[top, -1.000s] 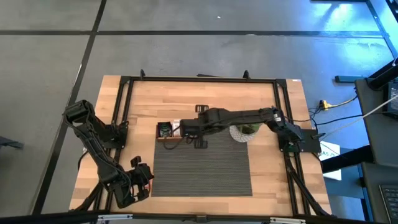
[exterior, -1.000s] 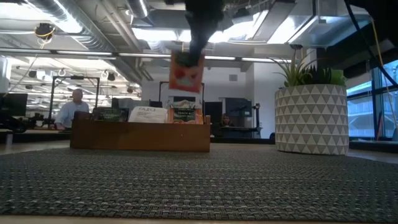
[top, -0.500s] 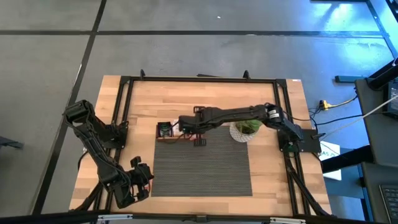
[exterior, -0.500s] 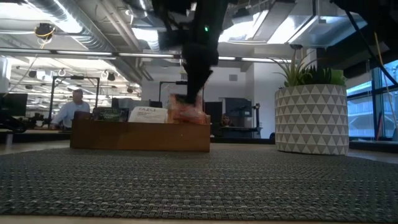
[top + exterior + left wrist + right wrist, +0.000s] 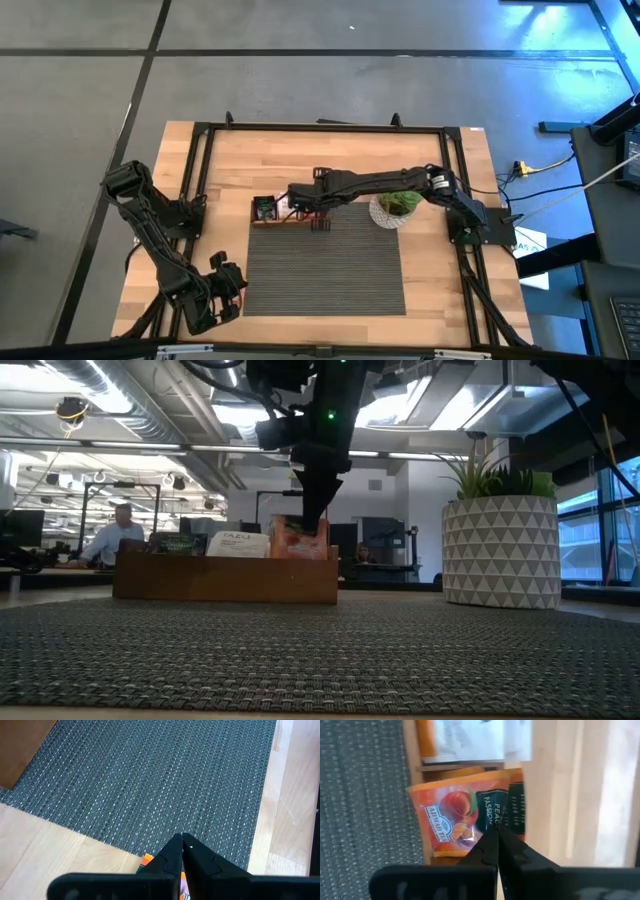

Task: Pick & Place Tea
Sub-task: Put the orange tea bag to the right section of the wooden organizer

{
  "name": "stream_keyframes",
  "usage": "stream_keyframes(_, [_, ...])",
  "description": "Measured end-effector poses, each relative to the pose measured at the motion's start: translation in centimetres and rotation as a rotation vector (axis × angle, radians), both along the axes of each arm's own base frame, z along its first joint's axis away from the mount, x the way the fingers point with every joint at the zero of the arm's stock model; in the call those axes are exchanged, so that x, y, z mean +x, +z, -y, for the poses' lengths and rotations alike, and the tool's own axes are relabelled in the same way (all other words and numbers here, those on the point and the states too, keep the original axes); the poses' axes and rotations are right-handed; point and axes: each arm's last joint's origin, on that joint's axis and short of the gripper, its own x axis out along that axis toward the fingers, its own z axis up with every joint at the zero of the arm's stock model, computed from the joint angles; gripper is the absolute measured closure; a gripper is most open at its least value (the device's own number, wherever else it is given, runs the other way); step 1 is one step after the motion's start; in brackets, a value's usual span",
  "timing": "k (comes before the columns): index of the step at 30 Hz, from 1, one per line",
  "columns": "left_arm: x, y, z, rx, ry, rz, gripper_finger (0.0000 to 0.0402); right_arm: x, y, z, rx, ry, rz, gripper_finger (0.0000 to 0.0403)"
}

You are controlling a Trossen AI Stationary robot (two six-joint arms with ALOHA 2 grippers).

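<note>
right gripper (image 5: 497, 836) pinching orange tea sachet (image 5: 451, 814) | grey mat (image 5: 325, 268) | open office

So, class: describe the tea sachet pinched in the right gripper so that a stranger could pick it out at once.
Find the long wooden tray at the far edge of the grey woven mat. At the tray's end nearest the white patterned plant pot, the right gripper pinches an orange-red sachet. Unlike the white sachets beside it, it pictures a peach.

The right gripper (image 5: 497, 836) has come down from above the long wooden three-compartment tray (image 5: 225, 577) to its right end, carrying the orange-red square tea sachet (image 5: 456, 813), which hung clear a second ago and now sits low in that end compartment.
</note>
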Motion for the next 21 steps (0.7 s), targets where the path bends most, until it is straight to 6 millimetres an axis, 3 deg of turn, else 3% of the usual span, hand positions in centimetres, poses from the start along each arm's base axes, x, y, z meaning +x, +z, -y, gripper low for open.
stream_keyframes(15, [0.0,0.0,0.0,-0.001,0.000,0.000,0.0391,0.1,0.2,-0.2,0.071,-0.020,0.034,0.0397])
stream_keyframes(21, [0.0,0.0,0.0,-0.001,0.000,-0.001,0.0395,-0.1,-2.0,-0.3,0.091,-0.019,-0.008,0.0396])
